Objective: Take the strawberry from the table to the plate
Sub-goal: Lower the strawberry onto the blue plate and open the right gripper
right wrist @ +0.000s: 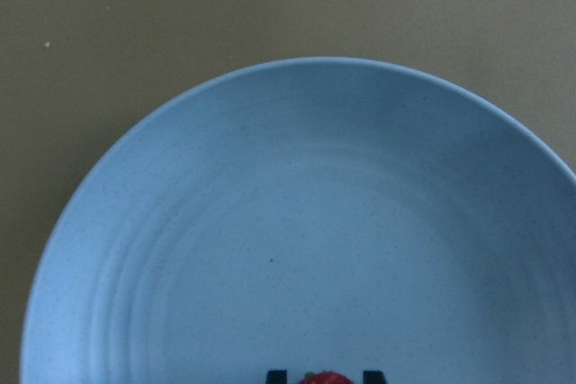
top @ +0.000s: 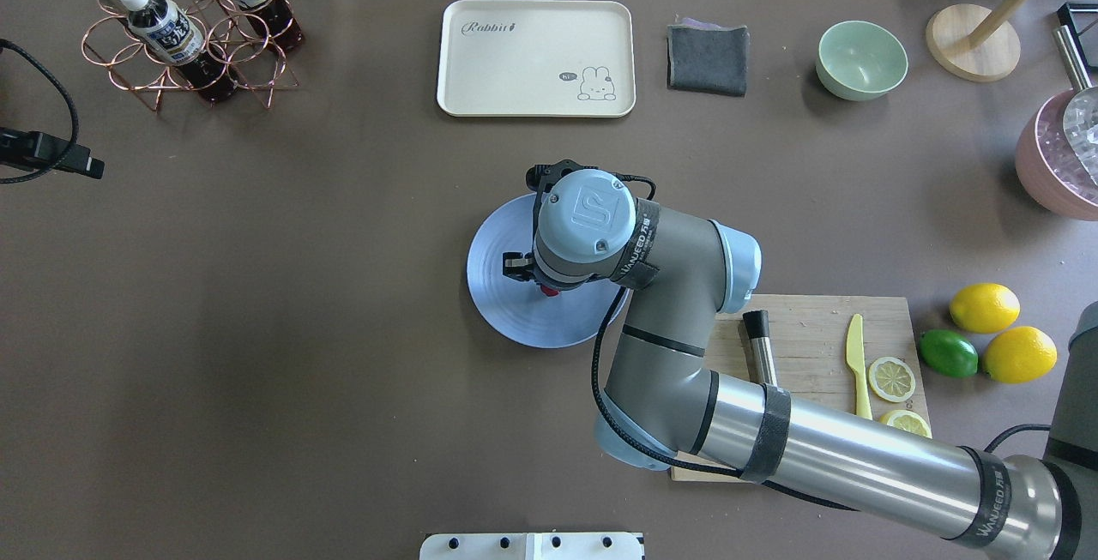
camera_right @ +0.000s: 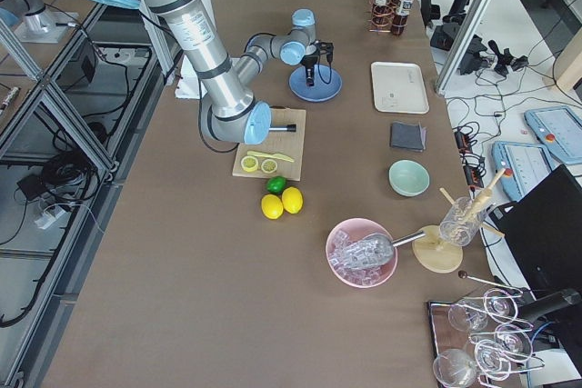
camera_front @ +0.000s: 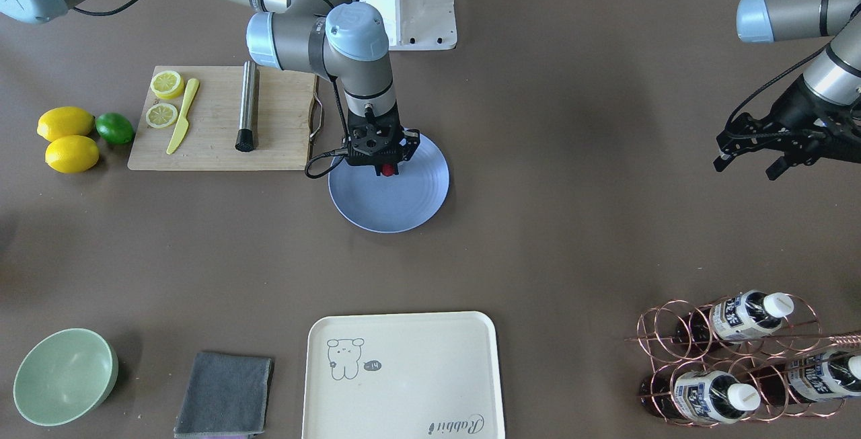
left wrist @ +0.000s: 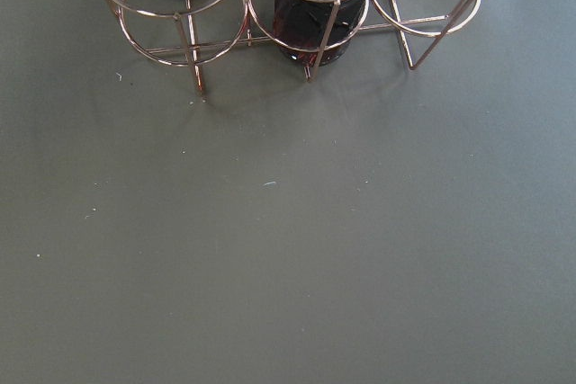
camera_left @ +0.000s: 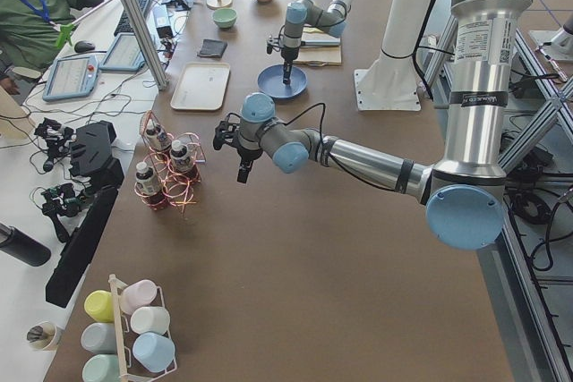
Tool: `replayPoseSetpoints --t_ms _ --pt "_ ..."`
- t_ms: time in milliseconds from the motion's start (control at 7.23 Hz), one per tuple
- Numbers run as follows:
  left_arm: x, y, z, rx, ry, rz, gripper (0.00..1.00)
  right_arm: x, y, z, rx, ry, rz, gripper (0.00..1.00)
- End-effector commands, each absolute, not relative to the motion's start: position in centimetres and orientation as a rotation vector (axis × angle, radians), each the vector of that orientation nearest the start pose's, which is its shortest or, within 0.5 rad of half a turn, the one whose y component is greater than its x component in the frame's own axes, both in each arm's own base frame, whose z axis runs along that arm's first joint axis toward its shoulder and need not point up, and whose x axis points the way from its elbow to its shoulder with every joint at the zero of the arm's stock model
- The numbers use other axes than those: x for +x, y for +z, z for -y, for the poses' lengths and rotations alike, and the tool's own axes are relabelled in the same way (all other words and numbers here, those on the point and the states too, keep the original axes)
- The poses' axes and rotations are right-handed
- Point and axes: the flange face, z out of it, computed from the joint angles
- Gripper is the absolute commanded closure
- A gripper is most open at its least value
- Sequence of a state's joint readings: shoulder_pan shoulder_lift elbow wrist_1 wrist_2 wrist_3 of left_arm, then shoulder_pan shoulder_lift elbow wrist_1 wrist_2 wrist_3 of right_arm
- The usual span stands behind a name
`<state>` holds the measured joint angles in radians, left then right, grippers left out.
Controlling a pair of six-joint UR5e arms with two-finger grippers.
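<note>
The light blue plate [camera_front: 403,200] lies on the grey-brown table [camera_front: 572,237], beside the cutting board. My right gripper [camera_front: 387,166] points straight down over the plate's near-robot part, shut on the small dark red strawberry [camera_front: 387,171]. In the right wrist view the strawberry [right wrist: 325,378] peeks in at the bottom edge between two black fingertips [right wrist: 276,375], just above the plate [right wrist: 297,222]. In the overhead view the wrist hides most of the berry. My left gripper [camera_front: 748,167] hovers far off over bare table near the bottle rack, open and holding nothing.
A wooden cutting board [camera_front: 215,150] holds lemon slices, a yellow knife and a steel muddler. Two lemons [camera_front: 67,136] and a lime [camera_front: 114,128] lie beyond it. A cream tray [camera_front: 403,378], grey cloth [camera_front: 225,395], green bowl [camera_front: 64,375] and copper bottle rack [camera_front: 733,358] line the far edge.
</note>
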<state>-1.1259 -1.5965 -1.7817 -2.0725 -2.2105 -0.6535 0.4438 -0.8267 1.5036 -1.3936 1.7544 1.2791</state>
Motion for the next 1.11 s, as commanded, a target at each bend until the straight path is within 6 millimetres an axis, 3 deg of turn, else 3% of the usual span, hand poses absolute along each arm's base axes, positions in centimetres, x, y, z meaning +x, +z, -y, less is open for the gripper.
replayPoseSetpoints --t_ms 0,277,415,692,830,969 --pt "15.7 48.7 50.2 0.289 0.042 -0.891 0.02 -61.7 21.9 41.6 0.141 0.118 0.852 0.01" --pt "15.7 48.8 50.1 0.288 0.041 -0.890 0.02 -61.4 20.7 41.8 0.141 0.133 0.871 0.00" --pt "15.2 48.8 50.2 0.291 0.033 -0.889 0.02 -60.2 20.0 42.7 0.144 0.141 0.878 0.00" --pt "13.4 49.3 50.4 0.306 0.074 -0.869 0.02 -55.6 20.0 46.4 0.087 0.172 0.874 0.00" --pt "11.4 50.1 50.9 0.290 0.081 -0.827 0.02 -53.4 21.3 48.5 0.079 0.165 0.864 0.00" --pt "9.2 51.4 51.3 0.285 0.133 -0.780 0.02 -49.3 25.4 50.7 0.085 0.081 0.835 0.00"
